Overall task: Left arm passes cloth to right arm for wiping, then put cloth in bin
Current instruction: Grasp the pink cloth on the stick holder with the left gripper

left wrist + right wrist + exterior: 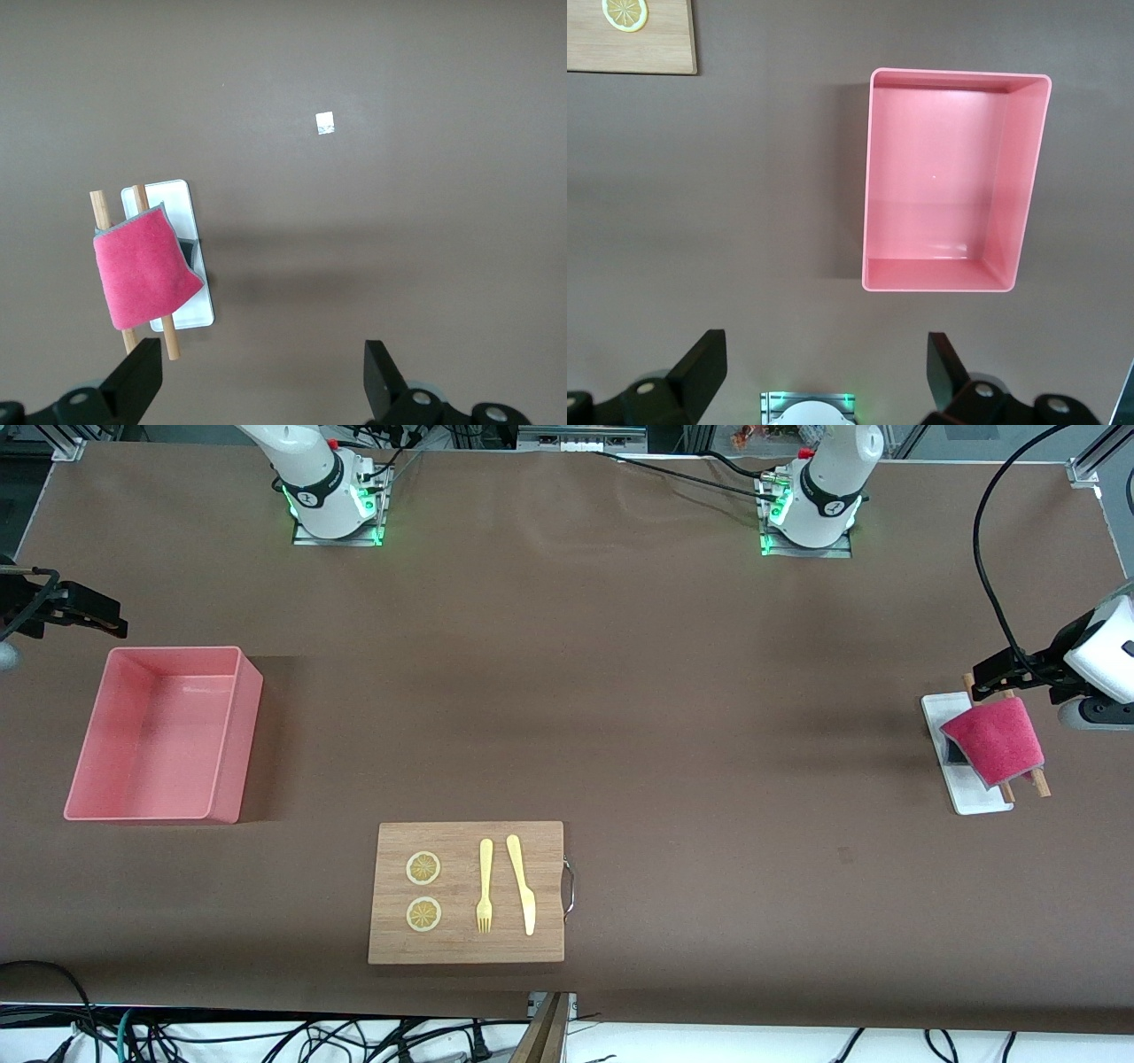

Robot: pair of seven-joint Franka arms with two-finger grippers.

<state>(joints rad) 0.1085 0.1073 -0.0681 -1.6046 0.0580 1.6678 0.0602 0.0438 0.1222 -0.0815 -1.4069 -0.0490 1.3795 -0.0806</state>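
Nothing of the task looks done yet. The cloth (994,742) lies draped over two wooden sticks (1038,781) that rest across a small white tray (979,799) on the counter (567,717), at the left arm's end, and no jaws touch it. The left gripper (263,376) hangs over bare counter just beside the tray, its jaws spread wide with nothing between them. The right gripper (824,372) waits over the counter at the right arm's end, just beside the bin (89,797), jaws likewise spread and empty. The bin holds nothing. So the pickup, the handover, the wiping and the drop into the bin all appear left to do.

In the front view both grippers sit near the edges, their fingers in view but the arms largely cut off. A dark object under the cloth on the tray is mostly hidden and I cannot tell what it is. A small pale square (325,123) on the counter is too small to identify
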